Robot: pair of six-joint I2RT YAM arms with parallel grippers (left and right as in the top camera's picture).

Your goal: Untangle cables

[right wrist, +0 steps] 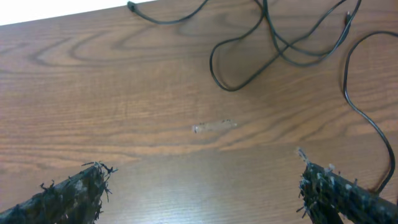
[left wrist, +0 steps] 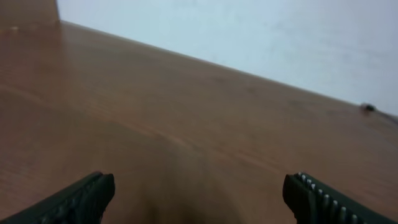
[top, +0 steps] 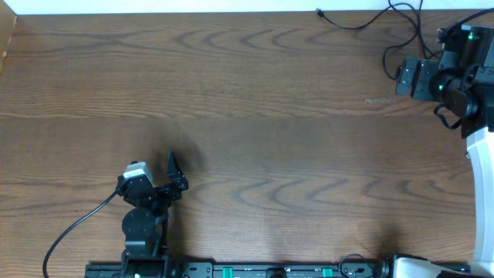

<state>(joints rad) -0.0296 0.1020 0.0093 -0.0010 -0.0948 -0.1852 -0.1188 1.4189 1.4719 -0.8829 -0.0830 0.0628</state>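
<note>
Thin black cables [right wrist: 273,46] lie in loose, crossing loops at the table's far right, by the back edge. One strand ends in a small plug [right wrist: 131,6] out to the left, and the same cables [top: 363,25] show in the overhead view. My right gripper [right wrist: 202,180] hovers open just short of them, its frayed fingers [right wrist: 78,193] wide apart with bare wood between. Another black strand [right wrist: 364,118] runs down beside its right finger. My left gripper [top: 176,173] hovers open at the near left, far from the cables; its wrist view shows both fingertips [left wrist: 90,193] spread over bare table.
The left arm's thick black lead [top: 77,225] curves off the near left edge. A pale scuff [right wrist: 214,126] marks the wood ahead of the right gripper. A white wall [left wrist: 249,31] runs along the table's back edge. A small dark object [left wrist: 369,107] sits at that edge.
</note>
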